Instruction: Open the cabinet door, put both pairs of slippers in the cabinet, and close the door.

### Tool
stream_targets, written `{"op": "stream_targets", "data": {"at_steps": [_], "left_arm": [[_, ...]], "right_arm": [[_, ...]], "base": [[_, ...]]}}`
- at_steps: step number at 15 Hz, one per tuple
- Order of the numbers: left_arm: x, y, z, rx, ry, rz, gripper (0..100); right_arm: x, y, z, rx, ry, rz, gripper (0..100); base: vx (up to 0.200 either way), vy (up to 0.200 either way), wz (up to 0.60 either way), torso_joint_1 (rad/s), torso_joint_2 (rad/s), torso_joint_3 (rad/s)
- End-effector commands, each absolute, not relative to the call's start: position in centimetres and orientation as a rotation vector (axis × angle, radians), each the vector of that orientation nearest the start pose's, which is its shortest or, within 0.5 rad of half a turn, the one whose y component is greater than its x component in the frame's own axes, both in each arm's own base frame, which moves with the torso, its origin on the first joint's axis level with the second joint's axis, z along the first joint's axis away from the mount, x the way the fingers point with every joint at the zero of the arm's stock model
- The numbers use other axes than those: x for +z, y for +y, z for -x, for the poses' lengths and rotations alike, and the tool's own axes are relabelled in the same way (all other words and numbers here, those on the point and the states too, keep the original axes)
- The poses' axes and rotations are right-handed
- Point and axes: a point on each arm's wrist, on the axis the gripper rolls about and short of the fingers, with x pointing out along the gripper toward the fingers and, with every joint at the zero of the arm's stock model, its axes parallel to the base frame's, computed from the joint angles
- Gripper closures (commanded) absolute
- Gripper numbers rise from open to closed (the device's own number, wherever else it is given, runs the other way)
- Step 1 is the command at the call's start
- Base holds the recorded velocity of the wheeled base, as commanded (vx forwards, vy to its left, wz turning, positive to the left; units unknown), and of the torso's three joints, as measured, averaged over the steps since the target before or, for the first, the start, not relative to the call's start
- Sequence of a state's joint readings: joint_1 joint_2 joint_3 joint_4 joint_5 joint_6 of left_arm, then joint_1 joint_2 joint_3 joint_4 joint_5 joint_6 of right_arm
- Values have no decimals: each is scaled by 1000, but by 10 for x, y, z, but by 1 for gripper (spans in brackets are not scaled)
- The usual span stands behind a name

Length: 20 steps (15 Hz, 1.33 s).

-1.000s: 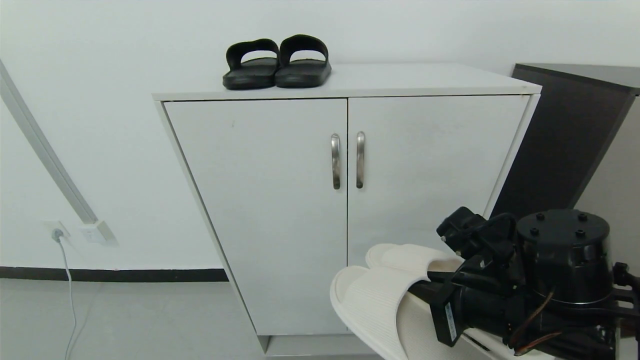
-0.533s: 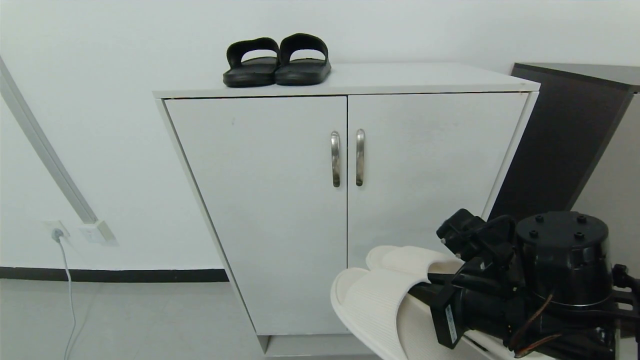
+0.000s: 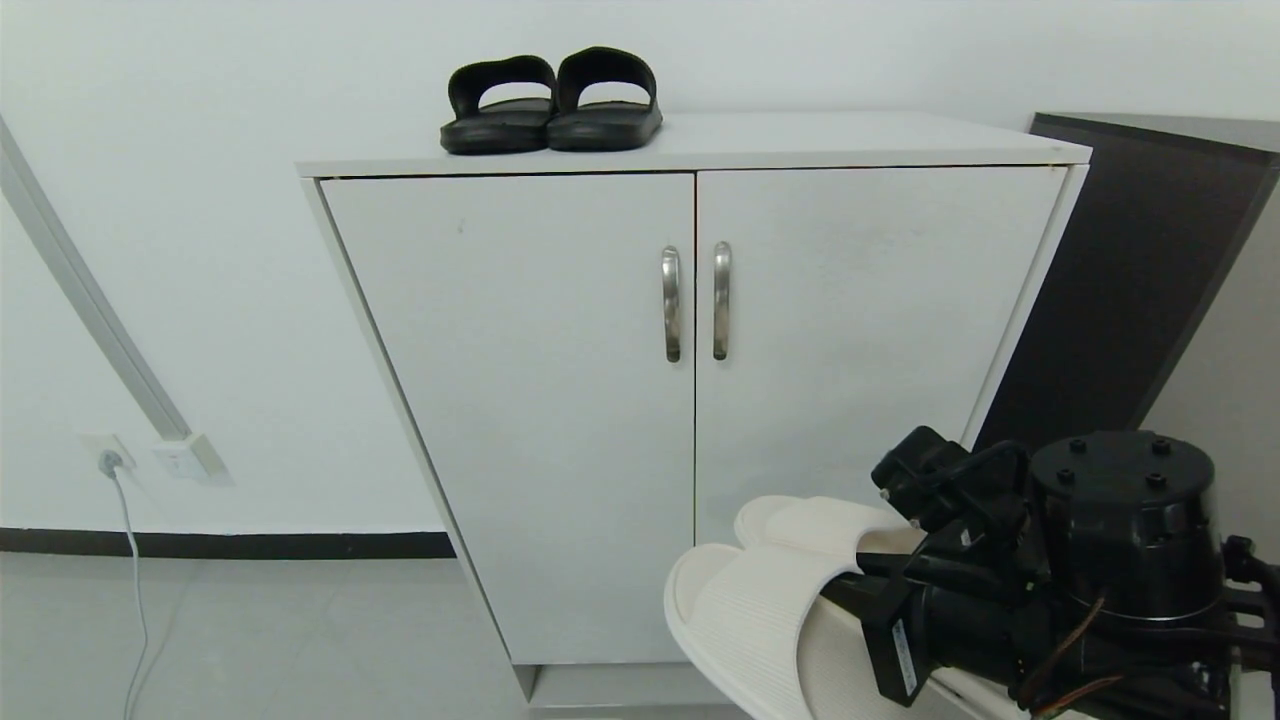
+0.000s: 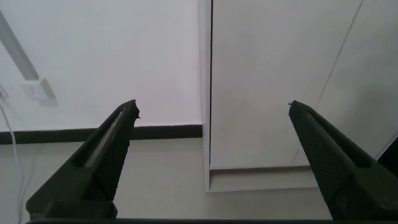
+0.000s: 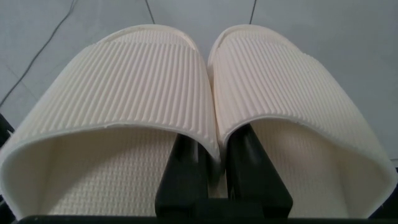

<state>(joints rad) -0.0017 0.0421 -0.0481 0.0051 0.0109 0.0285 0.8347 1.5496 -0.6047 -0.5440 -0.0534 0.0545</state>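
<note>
A white two-door cabinet (image 3: 560,400) stands against the wall, both doors shut, with two metal handles (image 3: 672,304) at the centre seam. A pair of black slippers (image 3: 552,102) rests on its top, left of centre. Low in front of the right door my right gripper (image 3: 850,580) is shut on a pair of cream slippers (image 3: 770,590), one finger inside each strap (image 5: 211,112). My left gripper (image 4: 211,109) is open and holds nothing; beyond it are the cabinet's left side (image 4: 267,93) and the floor.
A dark cabinet (image 3: 1140,280) stands right of the white one. A wall socket with a plugged cable (image 3: 110,462) and a slanted conduit (image 3: 80,290) are on the wall at left. Grey floor (image 3: 250,640) lies left of the cabinet.
The whole head view has shifted, so the cabinet sits slightly higher and larger in the picture. The right gripper still holds the cream slippers in the same place.
</note>
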Motion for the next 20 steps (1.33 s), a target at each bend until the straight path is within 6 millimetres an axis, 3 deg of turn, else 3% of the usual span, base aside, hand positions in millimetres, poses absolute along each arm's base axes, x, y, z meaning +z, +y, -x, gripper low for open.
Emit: {"op": "stream_targets", "data": {"at_steps": [1,5,9,10,12,15,17,18,20], "left_arm": [[146,-2,11,-102,32,21,0],[195,-8,-43,-334,84,14,0],[227,-18,-94,-562,70,-17,0],[238,-32,-113,-670,89,-14,0],[251,-57,-133,-806,110,1,0],[264,-100,-167,-911,125,41,0],[265,-106,-172,-923,121,44,0],[267,-146,-203,-960,126,58,0],[272,-170,-223,-989,136,94,0]], "right_arm": [[162,186,-170,764,395,127,100],[161,186,-168,763,396,130,100],[160,187,-167,775,401,133,100],[159,188,-166,780,406,134,100],[154,191,-167,782,421,143,100],[153,191,-167,784,427,146,100],[153,191,-167,784,429,145,100],[149,192,-167,784,443,152,100],[147,193,-165,791,448,158,100]], "base": [[0,0,0,0,0,0],[0,0,0,0,0,0],[0,0,0,0,0,0],[0,0,0,0,0,0],[0,0,0,0,0,0],[0,0,0,0,0,0],[0,0,0,0,0,0],[0,0,0,0,0,0],[0,0,0,0,0,0]]}}
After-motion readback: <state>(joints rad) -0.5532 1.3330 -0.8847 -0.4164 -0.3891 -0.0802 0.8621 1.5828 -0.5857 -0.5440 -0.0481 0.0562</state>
